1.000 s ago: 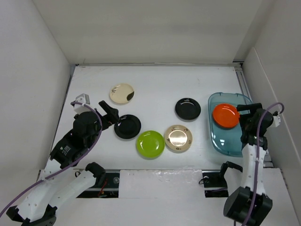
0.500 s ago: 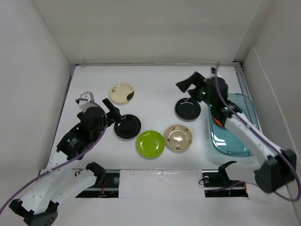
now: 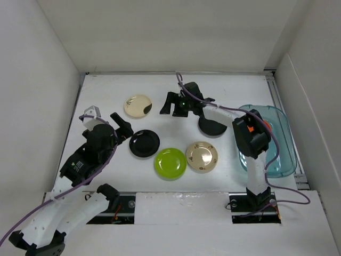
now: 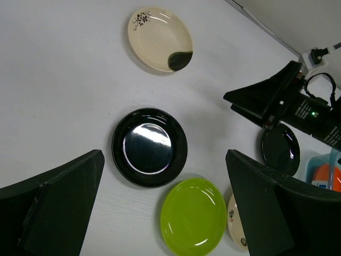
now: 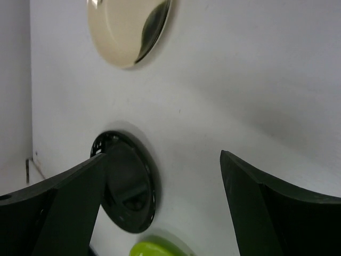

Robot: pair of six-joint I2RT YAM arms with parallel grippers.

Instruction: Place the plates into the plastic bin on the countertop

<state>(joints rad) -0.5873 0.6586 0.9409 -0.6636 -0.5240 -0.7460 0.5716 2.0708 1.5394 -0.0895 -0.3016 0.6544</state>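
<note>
My left gripper is open and empty, left of a glossy black plate. In the left wrist view my left gripper hovers above this black plate. My right gripper is open and empty, stretched left over the countertop, right of the cream plate with a dark mark. The lime green plate and gold-beige plate lie near the front. A second black plate is partly under the right arm. An orange plate lies in the teal plastic bin, mostly hidden by the arm.
White walls enclose the countertop on the left, back and right. The bin stands against the right wall. The right wrist view shows the cream plate, the black plate and the green plate's edge between its open fingers.
My right arm has swung from the bin leftward across the countertop to near the cream plate. The orange plate stays in the bin. My left arm has barely moved.
</note>
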